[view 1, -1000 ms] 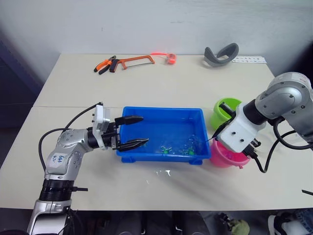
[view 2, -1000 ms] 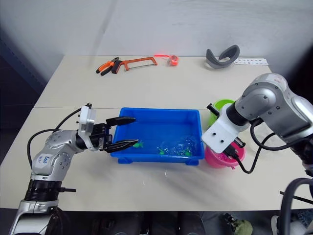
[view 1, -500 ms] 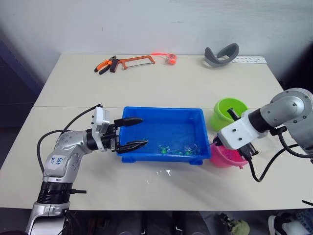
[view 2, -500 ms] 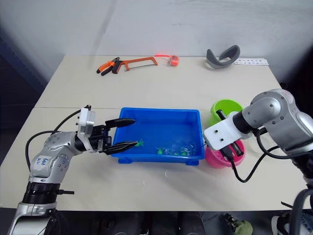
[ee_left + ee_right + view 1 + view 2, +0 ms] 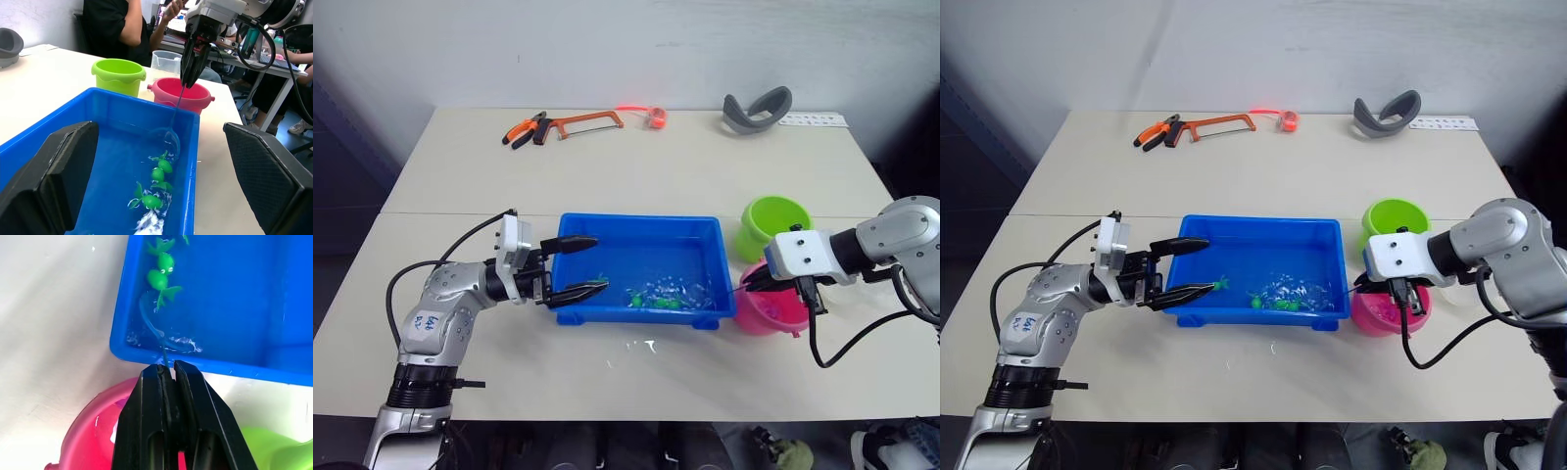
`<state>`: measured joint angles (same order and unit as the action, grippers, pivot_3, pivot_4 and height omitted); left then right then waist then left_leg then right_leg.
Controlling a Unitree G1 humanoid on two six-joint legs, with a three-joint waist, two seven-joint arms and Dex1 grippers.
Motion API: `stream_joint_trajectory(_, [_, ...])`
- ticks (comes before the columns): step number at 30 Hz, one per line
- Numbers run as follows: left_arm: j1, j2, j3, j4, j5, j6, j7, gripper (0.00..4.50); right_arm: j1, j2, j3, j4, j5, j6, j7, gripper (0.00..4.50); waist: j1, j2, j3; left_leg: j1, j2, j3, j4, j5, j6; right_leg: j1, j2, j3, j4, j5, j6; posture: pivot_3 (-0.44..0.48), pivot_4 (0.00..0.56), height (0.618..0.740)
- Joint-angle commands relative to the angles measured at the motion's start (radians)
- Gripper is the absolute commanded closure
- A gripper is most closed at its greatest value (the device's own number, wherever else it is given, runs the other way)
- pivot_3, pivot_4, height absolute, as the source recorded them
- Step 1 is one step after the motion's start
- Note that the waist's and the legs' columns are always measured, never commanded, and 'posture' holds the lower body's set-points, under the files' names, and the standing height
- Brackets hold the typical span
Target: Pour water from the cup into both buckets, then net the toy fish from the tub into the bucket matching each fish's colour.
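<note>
The table (image 5: 607, 166) carries the blue tub (image 5: 636, 235) near its middle, with water and several green toy fish (image 5: 658, 303) gathered along the tub's near wall towards its right end. Just right of the tub stand the two buckets: the green bucket (image 5: 773, 223) farther back and the pink bucket (image 5: 773, 311) nearer, beside the tub's near right corner. A clear cup (image 5: 166, 59) stands behind the buckets as the left wrist view shows them. The left gripper (image 5: 576, 266) hangs over the tub's left rim with its fingers spread wide, grasping nothing. The right gripper (image 5: 190, 73) hovers above the pink bucket, fingers pinched tight on the thin handle of the net (image 5: 171, 139), whose hoop dips into the water at the tub's right end, just beside the green fish. At the far edge lie a hacksaw (image 5: 582, 122) and pliers (image 5: 524, 130)
</note>
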<state>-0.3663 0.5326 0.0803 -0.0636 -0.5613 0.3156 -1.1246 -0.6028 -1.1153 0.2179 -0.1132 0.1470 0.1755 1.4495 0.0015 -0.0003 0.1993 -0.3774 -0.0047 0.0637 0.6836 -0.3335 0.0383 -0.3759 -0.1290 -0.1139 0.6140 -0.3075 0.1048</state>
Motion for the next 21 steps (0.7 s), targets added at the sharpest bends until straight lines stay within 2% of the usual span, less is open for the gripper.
stream_joint_trajectory(1, [-0.008, 0.011, 0.020, -0.015, -0.012, -0.012, 0.002, 0.05, -0.006, 0.010, -0.053, -0.021, 0.037, 0.012, 0.005, 4.50, 0.001, 0.000, 0.000, 0.000, 0.000, 0.000, 0.000, 0.000, 0.000, 0.000, 0.000, 0.000, 0.000, 0.000, 0.000, 0.000, 0.150, 0.740])
stream_joint_trajectory(15, [-0.011, 0.030, 0.023, -0.022, -0.010, -0.008, 0.014, 0.05, 0.083, 0.108, -0.074, -0.056, 0.059, -0.016, -0.079, 4.50, 0.001, 0.000, 0.000, 0.000, 0.000, 0.000, 0.000, 0.000, 0.000, 0.000, 0.000, 0.000, 0.000, 0.000, 0.000, 0.000, 0.150, 0.740])
stream_joint_trajectory(21, [-0.015, 0.108, 0.017, 0.009, 0.018, -0.025, -0.053, 0.05, 0.109, 0.164, -0.089, -0.062, 0.059, -0.020, -0.148, 4.50, 0.000, 0.000, 0.000, 0.000, 0.000, 0.000, 0.000, 0.000, 0.000, 0.000, 0.001, 0.000, 0.000, 0.000, 0.000, 0.000, 0.150, 0.740])
